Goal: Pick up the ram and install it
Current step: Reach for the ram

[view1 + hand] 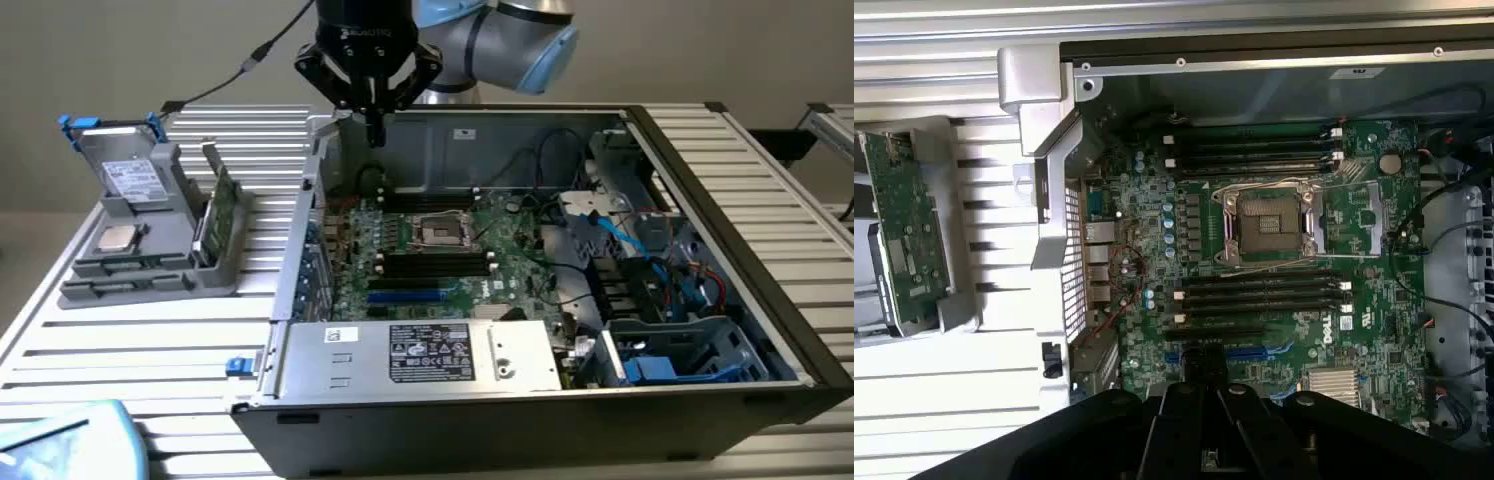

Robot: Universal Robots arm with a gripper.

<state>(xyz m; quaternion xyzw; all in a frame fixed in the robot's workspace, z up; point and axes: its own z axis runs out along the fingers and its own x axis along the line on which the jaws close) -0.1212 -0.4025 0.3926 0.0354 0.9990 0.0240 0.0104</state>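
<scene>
A: Listing from the gripper (378, 125) outward: item one, state?
B: Black, fingers (379, 118) pressed together, nothing between them. Empty.
A: Position?
B: Hangs over the far corner of the computer case (534, 430) on the exterior view's left, tips pointing straight down, clear of the motherboard (454, 260) below.
A: Item two, the ram (211, 215)?
B: Green memory, low in the front slots of the grey holder (147, 275), outside the case on the slatted table (134, 340). Untouched, not installed.
A: Bearing from the gripper?
B: In the exterior view, roughly 8 o'clock, well apart, the case's side wall between. Long axis runs close to 9-to-3 o'clock there, across that wall's direction.
A: Other contents of the holder?
B: One silver processor chip (118, 237) at 11 o'clock of the ram; one grey drive (130, 178) at 12 o'clock. Neither is the target.
A: Destination?
B: Black memory slots (1259, 295) beside the open processor socket (1269, 225), per the wrist view; they look vacant, by my judgement.
A: Arm pose?
B: Wrist vertical above the case; blue-capped joint (534, 40) at 2 o'clock of the gripper, cable (254, 60) trailing off at 10 o'clock. One arm only, so no choice of hand.
</scene>
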